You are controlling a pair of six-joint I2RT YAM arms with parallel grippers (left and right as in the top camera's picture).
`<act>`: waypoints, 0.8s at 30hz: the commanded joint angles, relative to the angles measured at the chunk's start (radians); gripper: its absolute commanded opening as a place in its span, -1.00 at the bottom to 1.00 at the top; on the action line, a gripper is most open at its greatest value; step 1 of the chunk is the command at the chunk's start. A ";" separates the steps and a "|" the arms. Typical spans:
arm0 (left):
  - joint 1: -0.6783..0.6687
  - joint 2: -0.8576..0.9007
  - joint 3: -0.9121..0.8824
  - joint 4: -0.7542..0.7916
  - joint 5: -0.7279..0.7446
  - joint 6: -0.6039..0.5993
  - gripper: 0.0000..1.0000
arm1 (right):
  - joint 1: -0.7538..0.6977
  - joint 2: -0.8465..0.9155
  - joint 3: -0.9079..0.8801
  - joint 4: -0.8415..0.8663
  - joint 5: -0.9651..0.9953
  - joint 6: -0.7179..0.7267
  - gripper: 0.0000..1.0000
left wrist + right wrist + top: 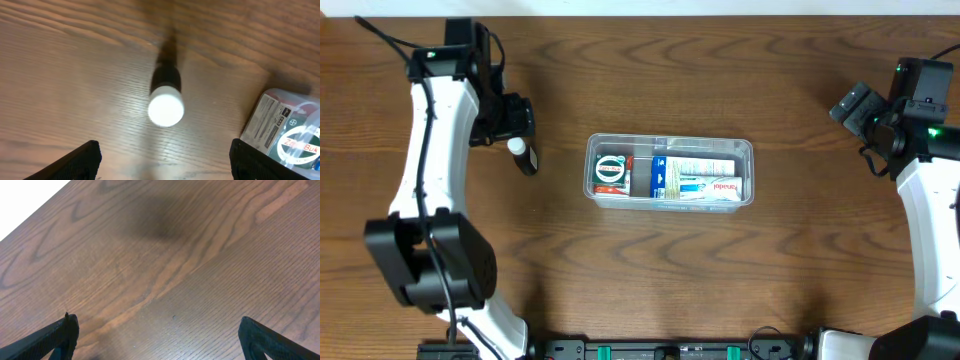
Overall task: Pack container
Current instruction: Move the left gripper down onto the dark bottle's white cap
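**Tabletop: items**

Dark wood-grain table [650, 285], strong swirling figure. Small black bottle [524, 155] with white cap, left of the container [749, 150] and apart from it; upright or lying, cannot tell. Inside the container: green-logo box [611, 173] at the left end, round green, white and red mark on top; blue-and-white box [692, 168] to its right; white box [718, 189], red lettering, touching that one.
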 commanded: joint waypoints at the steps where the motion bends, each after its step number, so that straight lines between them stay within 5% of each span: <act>1: 0.003 0.063 -0.010 0.000 0.069 -0.022 0.66 | -0.005 0.001 0.004 -0.004 0.000 0.007 0.98; 11: 0.003 0.194 -0.010 0.006 0.069 -0.028 0.63 | -0.005 0.001 0.004 -0.004 0.000 0.007 0.98; 24: 0.003 0.204 -0.010 0.039 0.068 -0.027 0.03 | -0.005 0.001 0.004 -0.003 0.000 0.007 0.98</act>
